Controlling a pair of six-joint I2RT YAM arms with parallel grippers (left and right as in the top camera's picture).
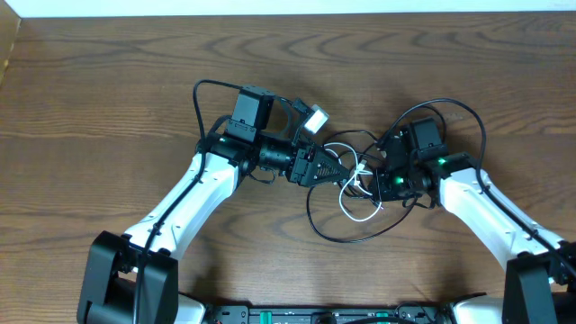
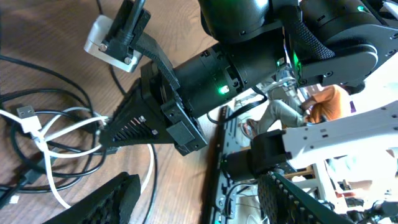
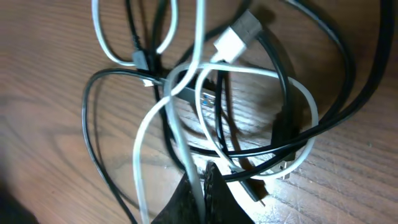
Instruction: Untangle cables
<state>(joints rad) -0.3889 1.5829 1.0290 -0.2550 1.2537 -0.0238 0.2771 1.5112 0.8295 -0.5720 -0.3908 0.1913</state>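
Wooden table [image 1: 108, 90], an arm wire [image 1: 200, 103] looping nearby. The black cable [image 3: 90, 124] and white cable [image 3: 235, 36] lie tangled between the grippers. The right gripper [image 3: 200, 186] pinches the white cable; the left gripper [image 1: 346, 168] gapes beside it.

1. A black wedge-shaped tool [image 2: 106, 127] points left, its tip touching the white cable [image 2: 32, 124].
2. The black cable [image 2: 37, 94] loops nearby on the wooden tabletop [image 2: 37, 25].
3. A small white box [image 2: 102, 40] sits above.
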